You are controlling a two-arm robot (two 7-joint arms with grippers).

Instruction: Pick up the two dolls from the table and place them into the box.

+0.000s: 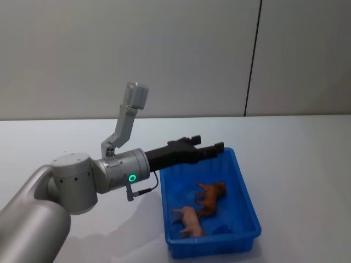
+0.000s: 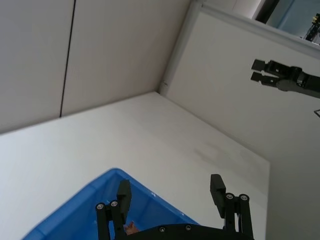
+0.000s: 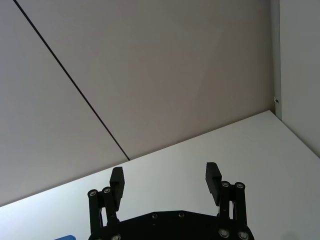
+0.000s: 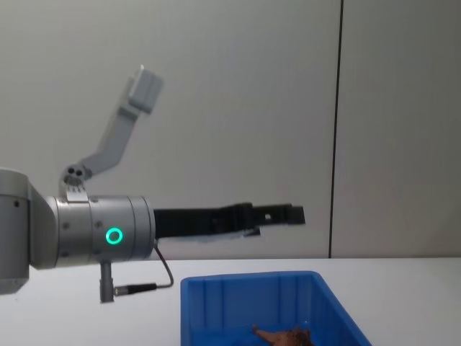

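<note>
Both dolls lie inside the blue box (image 1: 250, 193) on the white table (image 1: 296, 153). The reddish-brown doll (image 1: 211, 196) is in the middle of the box, and the pale pink doll (image 1: 190, 219) lies nearer the front. My left gripper (image 1: 208, 144) reaches out over the box's far end, open and holding nothing. The left wrist view shows its spread fingers (image 2: 217, 187) above the box (image 2: 75, 215), with a sliver of brown doll (image 2: 131, 228). In the chest view the left gripper (image 4: 288, 215) hovers above the box (image 4: 245, 288) and the brown doll (image 4: 284, 336). My right gripper (image 3: 165, 177) is open and empty, raised off to the side.
A grey wall with a dark vertical seam (image 1: 252, 60) stands behind the table. The white tabletop spreads to the right of the box and behind it. The right arm's gripper (image 2: 265, 71) shows far off, high above the table's edge.
</note>
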